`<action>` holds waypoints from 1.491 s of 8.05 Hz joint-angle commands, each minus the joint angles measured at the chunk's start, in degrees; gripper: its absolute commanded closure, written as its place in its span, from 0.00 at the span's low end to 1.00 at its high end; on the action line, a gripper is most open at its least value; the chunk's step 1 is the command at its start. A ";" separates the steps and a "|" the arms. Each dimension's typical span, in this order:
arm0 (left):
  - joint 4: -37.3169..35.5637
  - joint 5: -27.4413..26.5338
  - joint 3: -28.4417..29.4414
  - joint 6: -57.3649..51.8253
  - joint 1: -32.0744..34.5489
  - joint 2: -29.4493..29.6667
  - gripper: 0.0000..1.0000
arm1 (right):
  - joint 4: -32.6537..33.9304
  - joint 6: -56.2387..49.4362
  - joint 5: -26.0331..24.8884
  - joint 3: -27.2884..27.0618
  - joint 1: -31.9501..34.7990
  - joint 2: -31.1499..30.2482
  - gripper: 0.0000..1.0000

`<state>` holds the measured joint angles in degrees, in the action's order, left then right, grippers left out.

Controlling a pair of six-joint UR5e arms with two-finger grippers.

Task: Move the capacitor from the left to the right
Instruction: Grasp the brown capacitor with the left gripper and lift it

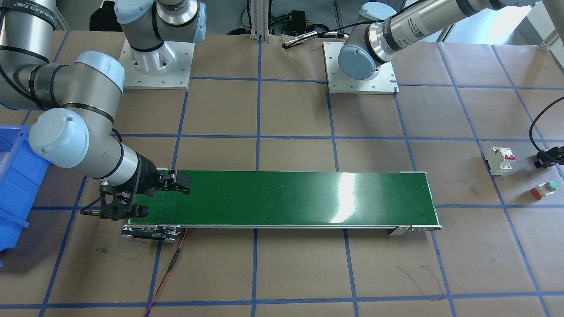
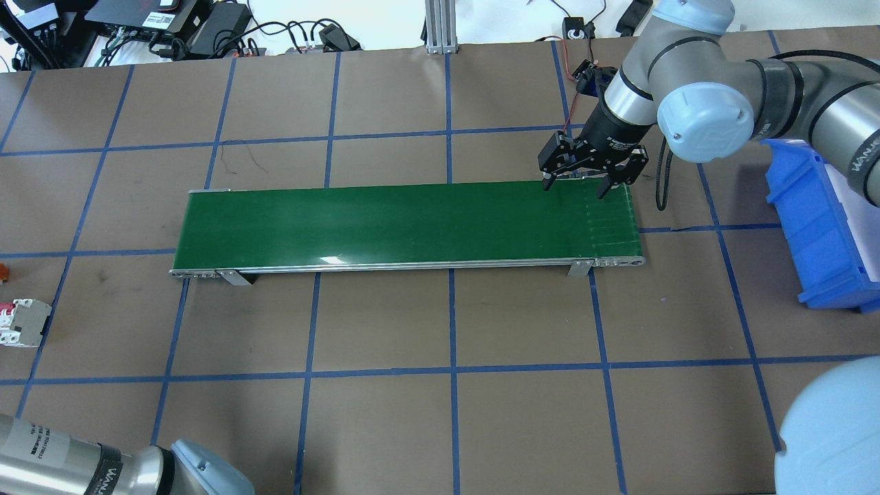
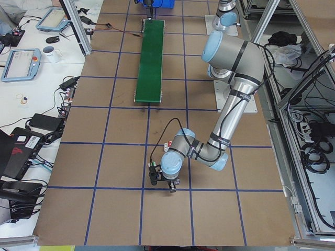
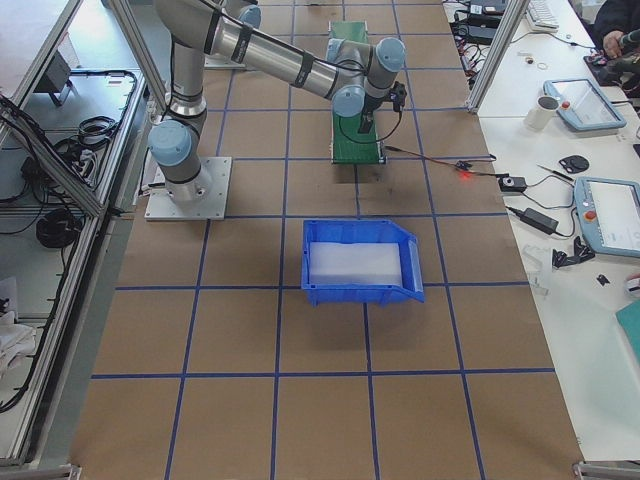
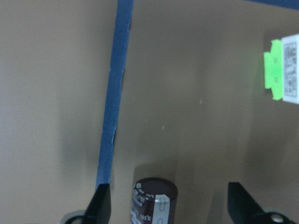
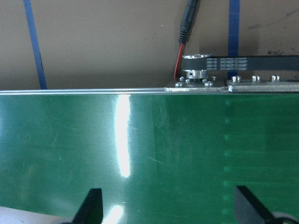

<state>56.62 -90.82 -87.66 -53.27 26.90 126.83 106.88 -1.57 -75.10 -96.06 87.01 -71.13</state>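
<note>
The left gripper (image 5: 170, 207), its jaws apart, straddles the stubby dark-brown cylindrical capacitor (image 5: 154, 200) off-centre, so closing might well knock it over.

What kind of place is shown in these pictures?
Likely a robotics lab: a green conveyor belt on a table gridded with blue tape, and a teach pendant nearby.

You're looking at table (image 1: 299, 273) wearing brown paper, blue tape grid running across. Green conveyor (image 1: 286, 198) sitting mid-table, lengthwise, red cable (image 1: 176, 256) trailing from its right end. Blue bin (image 4: 360, 262) resting beyond that end. Toward left end, white breaker (image 1: 502, 160) and green-capped push-button (image 1: 546, 188) lying near each other. Capacitor (image 5: 154, 200) sitting on paper just beside tape line.
</note>
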 commanded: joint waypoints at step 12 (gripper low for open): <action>17.86 -8.06 0.82 9.11 15.86 -25.28 1.00 | -0.35 -0.01 -0.57 0.17 -0.18 -1.46 0.00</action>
<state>67.59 -98.82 -86.90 -48.49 35.21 108.48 107.38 -1.52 -75.67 -95.89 86.84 -71.80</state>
